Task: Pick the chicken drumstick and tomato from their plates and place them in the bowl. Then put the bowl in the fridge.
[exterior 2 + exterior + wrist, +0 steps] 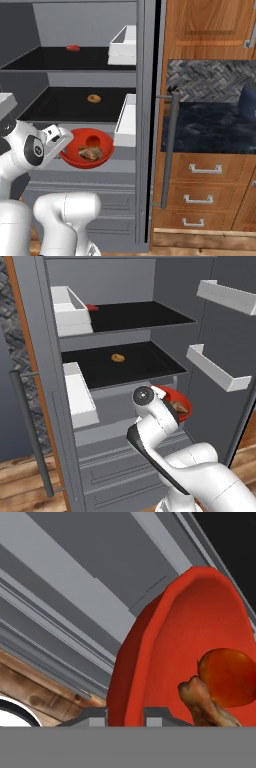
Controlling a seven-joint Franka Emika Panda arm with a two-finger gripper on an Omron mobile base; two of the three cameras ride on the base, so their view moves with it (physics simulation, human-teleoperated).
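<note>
Right base view shows the fridge (100, 30) standing open, its grey interior facing the arm, so that the shelves can take the load. Two dark shelves sit above; the upper one carries a small red item (73, 48) near its back left, the middle one a small tan ring-shaped item (93, 98) near its centre. White bins (125, 47) occupy the right edge of these shelves, leaving the left and centre free.

The bowl (86, 148) is held level in front of the grey ledge below the middle shelf, at the fridge's threshold; whether it rests on the ledge or hangs just above it cannot be told. It is kept upright, in my judgement, so the contents do not roll out. The gripper (125, 716) has its jaws pinching the bowl's near rim, one fingertip inside and one outside the wall.

Inside the bowl lie the chicken drumstick (205, 704) and the tomato (227, 677), touching each other in the middle of the bottom. Loading appears complete; only setting the bowl down inside remains.
</note>
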